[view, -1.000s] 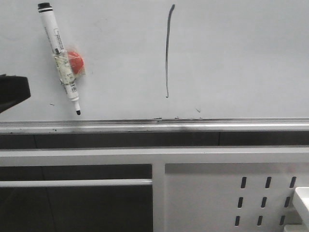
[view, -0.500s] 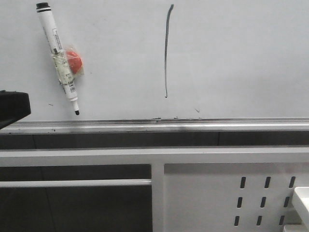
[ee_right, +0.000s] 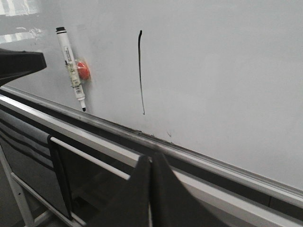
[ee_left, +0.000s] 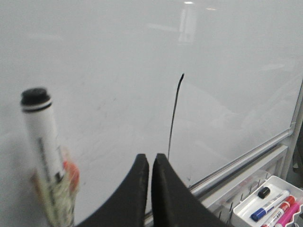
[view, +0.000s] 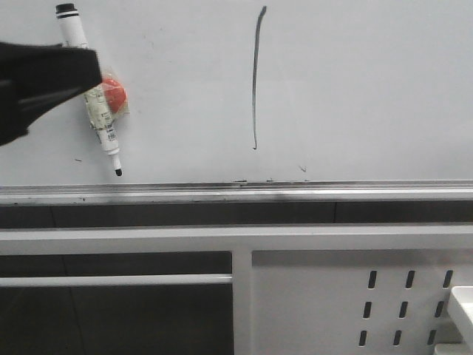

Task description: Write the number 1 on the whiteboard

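Glossy whiteboard (view: 369, 89) across the whole background, silver rail (view: 236, 194) along its lower edge, white perforated panel (view: 355, 296) below. One number 1 (view: 255, 78), a thin, near-vertical black stroke with a tiny hook at the top, about mid-board. One black-capped marker (view: 111, 137) stuck tilted on the board at left, tip down, one red-orange magnet (view: 114, 93) beside its barrel. Three markers and a loose black cap in a white tray (ee_left: 270, 205) at the board's lower corner, seen from the left wrist. Two grippers: left gripper (view: 44, 78) a dark blurred shape over the upper barrel of the stuck marker, well apart from the stroke, which sits off to its right; through its wrist camera, left gripper (ee_left: 149, 163) clenched, fingers pressed together on nothing. Right gripper (ee_right: 151, 163) likewise pinched closed and bare, low before the rail, the stroke up the board just left of its tips.
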Robot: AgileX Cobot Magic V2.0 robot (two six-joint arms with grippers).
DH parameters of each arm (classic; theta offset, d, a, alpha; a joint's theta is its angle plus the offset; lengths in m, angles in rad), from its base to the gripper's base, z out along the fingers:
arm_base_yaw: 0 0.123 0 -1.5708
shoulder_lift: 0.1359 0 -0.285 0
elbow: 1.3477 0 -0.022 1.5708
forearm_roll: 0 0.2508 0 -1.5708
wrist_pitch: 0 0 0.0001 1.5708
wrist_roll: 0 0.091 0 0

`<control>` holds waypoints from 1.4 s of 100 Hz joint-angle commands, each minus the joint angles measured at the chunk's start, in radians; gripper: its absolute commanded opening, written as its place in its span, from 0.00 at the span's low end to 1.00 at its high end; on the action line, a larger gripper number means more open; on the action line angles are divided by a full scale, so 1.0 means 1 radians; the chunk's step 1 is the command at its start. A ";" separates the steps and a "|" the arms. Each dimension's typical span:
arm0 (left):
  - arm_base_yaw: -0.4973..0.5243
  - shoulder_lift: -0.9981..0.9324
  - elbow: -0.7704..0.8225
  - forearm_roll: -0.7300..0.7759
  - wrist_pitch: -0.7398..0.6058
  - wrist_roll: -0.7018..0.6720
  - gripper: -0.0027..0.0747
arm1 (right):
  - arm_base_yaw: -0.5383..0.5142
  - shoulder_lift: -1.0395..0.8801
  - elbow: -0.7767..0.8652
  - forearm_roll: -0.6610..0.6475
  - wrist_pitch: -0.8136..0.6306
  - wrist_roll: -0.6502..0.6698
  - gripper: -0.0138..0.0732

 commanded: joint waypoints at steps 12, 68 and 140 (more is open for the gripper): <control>0.000 -0.105 -0.163 0.028 0.193 0.035 0.01 | -0.002 0.009 -0.025 0.005 -0.041 -0.001 0.08; 0.040 -0.658 -0.277 0.009 0.928 0.183 0.01 | -0.002 0.009 -0.023 0.005 -0.041 -0.001 0.08; 0.564 -1.026 -0.063 0.006 1.128 0.112 0.01 | -0.002 0.009 -0.023 0.005 -0.041 -0.001 0.08</control>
